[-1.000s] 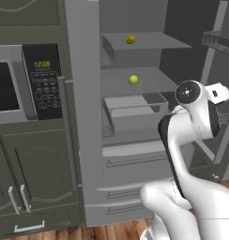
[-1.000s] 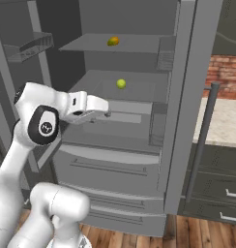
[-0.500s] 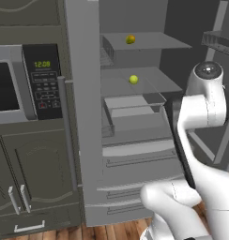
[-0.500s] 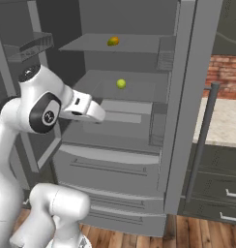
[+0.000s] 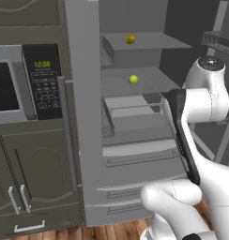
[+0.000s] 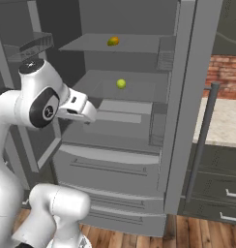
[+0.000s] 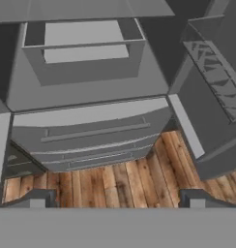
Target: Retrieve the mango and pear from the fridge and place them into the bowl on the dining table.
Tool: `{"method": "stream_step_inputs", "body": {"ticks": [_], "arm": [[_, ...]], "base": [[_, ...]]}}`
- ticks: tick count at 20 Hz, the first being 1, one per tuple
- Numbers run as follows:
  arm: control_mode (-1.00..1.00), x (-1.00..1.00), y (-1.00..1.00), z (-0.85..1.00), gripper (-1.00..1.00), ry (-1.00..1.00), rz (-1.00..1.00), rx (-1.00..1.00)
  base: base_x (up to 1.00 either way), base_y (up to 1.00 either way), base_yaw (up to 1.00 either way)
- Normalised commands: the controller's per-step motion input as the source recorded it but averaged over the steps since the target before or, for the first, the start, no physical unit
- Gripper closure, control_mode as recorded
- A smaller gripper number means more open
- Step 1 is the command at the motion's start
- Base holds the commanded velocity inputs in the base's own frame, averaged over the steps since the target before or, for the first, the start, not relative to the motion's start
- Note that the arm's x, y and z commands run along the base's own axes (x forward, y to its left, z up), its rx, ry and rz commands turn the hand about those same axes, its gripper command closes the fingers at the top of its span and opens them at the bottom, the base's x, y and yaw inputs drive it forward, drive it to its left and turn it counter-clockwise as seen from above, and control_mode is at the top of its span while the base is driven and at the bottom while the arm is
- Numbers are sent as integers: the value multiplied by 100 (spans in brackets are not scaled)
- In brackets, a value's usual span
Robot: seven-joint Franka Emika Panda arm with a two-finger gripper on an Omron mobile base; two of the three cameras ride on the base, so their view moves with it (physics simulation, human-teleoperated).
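Wide apart stood the claw's (image 7: 115, 196) two dark fingertips (image 7: 40, 197), holding nothing, aimed down at the lower drawers (image 7: 93, 138) and the wood floor (image 7: 125, 181). Inside the open grey fridge (image 6: 185, 97), the mango (image 6: 113, 41), small and orange-yellow with a darker blush, lay on the top shelf (image 6: 134, 46). One shelf below sat the pear (image 6: 121, 84), a small round bright yellow-green fruit. Both fruits were well apart from the claw.

Mango (image 5: 130, 39) above pear (image 5: 133, 79), fridge (image 5: 83, 140) open
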Motion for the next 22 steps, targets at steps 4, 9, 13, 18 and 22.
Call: {"method": "stream_step_inputs", "body": {"ticks": [4, 9, 13, 18, 22], "arm": [[-100, -20, 31, -3, -100, -1, 18, 0], [-100, -64, 7, 0, -100, -12, 19, 0], [-100, -55, -5, 0, -100, -14, 19, 2], [-100, -45, -9, 0, -100, -7, 20, 6], [-100, -36, -12, 0, -100, -1, 21, 7]], "base": [[0, 0, 0], [0, 0, 0], [0, 0, 0], [0, 0, 0], [0, 0, 0]]}}
